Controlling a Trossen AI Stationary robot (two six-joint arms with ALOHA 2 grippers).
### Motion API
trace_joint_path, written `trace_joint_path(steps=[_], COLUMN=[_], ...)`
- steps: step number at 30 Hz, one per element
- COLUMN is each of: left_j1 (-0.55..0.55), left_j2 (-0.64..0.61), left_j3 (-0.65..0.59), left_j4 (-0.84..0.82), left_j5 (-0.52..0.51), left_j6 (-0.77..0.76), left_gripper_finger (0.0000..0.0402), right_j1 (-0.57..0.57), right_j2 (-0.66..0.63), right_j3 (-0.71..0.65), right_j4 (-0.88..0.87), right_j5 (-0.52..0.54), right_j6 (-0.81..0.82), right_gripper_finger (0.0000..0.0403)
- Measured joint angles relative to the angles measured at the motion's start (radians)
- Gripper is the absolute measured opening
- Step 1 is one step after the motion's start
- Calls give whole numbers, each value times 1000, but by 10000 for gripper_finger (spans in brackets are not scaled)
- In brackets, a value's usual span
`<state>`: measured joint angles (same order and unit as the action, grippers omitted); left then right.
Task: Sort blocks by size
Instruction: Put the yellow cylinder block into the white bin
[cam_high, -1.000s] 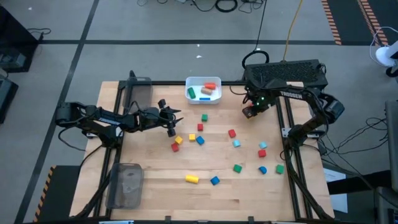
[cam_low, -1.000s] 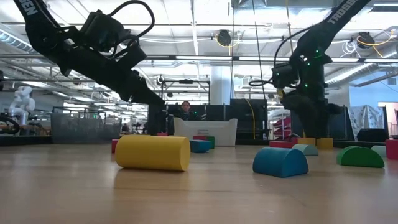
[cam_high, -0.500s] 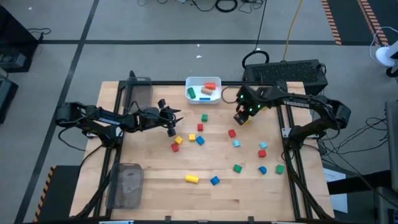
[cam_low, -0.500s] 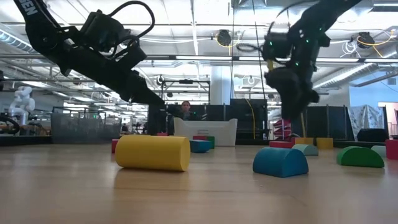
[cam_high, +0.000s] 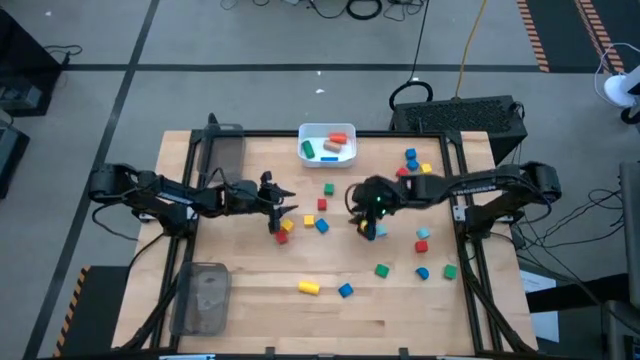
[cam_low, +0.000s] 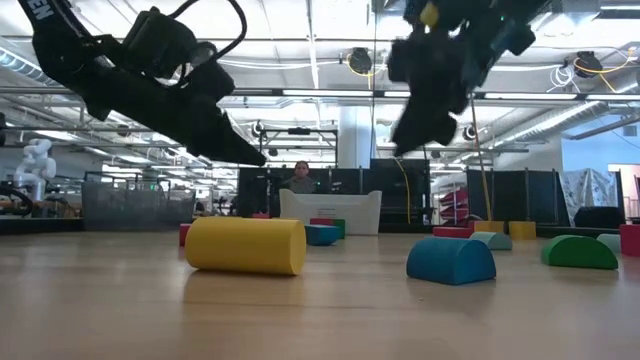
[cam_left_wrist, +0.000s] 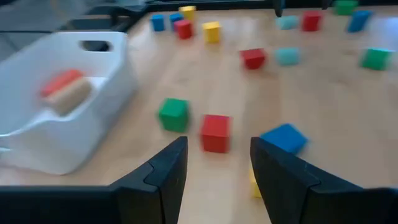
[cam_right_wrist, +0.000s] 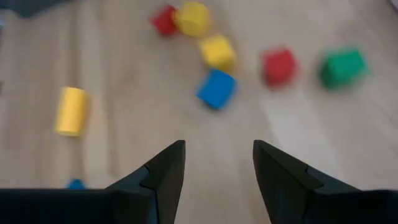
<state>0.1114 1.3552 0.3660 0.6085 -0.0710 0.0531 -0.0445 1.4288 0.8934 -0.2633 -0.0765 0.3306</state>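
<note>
Small coloured blocks lie scattered over the wooden table (cam_high: 250, 320). Among them are a red cube (cam_left_wrist: 215, 132), a green cube (cam_left_wrist: 173, 114), a blue cube (cam_right_wrist: 216, 88) and a yellow cylinder (cam_high: 308, 287). My left gripper (cam_high: 280, 208) hovers open left of the table's middle, above a red and yellow pair (cam_high: 283, 231). In its wrist view the left gripper (cam_left_wrist: 217, 174) points toward the red cube. My right gripper (cam_high: 360, 212) hangs open over the table's middle. In its own wrist view the right gripper (cam_right_wrist: 217, 168) has only bare wood between its fingers.
A white bin (cam_high: 327, 143) at the far edge holds green, red, tan and blue pieces. Two clear trays stand along the left edge, one far (cam_high: 225, 150) and one near (cam_high: 203, 297). More blocks lie at the far right (cam_high: 411, 160) and near right (cam_high: 422, 258).
My right gripper has swung from the table's far right corner toward the middle, rising a little and rolling as it went, and has uncovered several blocks at the far right. My left gripper has swung slightly toward the near edge. No block has moved.
</note>
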Motion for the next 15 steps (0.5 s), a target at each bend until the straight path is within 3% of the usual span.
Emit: trace_joint_path(steps=[15], left_j1=[-291], left_j2=[-4], left_j3=[0], left_j4=[3], left_j5=[74], left_j6=[-180], left_gripper_finger=[177], right_j1=[213], right_j2=[176], right_j3=[1], right_j4=[343], right_j5=[3], right_j6=[-49], right_gripper_finger=[176])
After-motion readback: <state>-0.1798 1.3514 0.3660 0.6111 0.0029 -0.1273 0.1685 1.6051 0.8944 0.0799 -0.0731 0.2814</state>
